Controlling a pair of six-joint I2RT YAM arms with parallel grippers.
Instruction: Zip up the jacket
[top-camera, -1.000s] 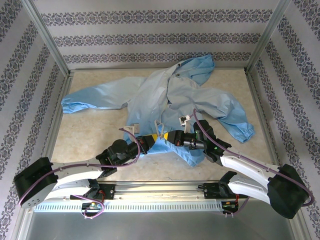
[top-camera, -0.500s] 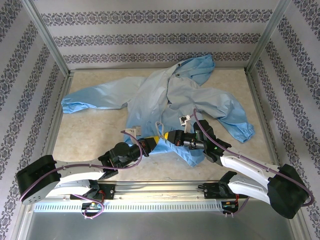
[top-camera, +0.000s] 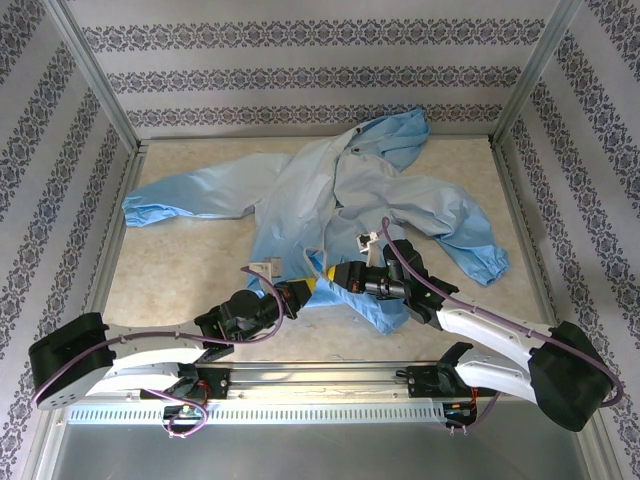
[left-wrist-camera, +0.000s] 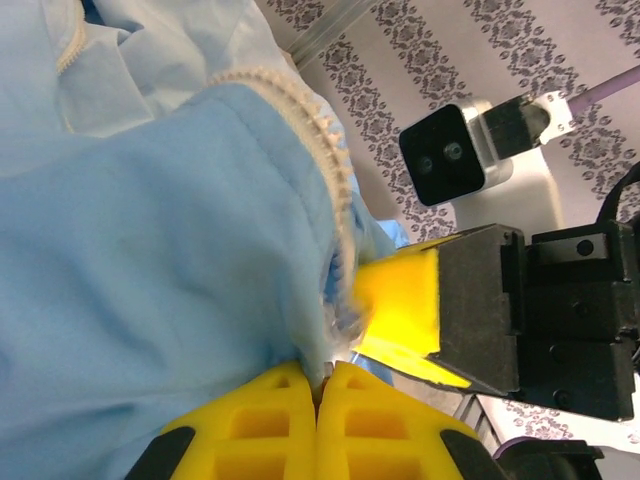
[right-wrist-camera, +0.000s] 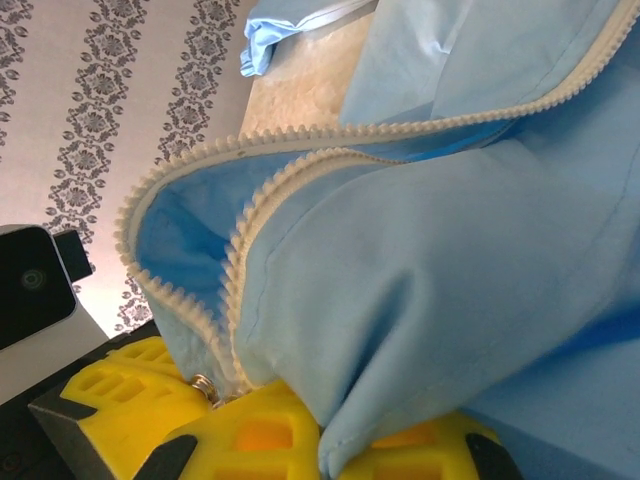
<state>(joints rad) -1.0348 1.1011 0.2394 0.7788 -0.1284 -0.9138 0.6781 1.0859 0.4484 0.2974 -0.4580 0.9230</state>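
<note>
Within a second, the left arm's bulky wrist joint sank lower over the table and slid a touch toward the near rail, carrying the left gripper (top-camera: 306, 287) slightly down at the hem of the jacket (top-camera: 330, 190). The right gripper (top-camera: 326, 271) stayed where it was, its purple cable (top-camera: 385, 228) leaning over a shade to the left. The pale zipper strip (top-camera: 308, 262) beside the two grippers slackened into a lower loop.
</note>
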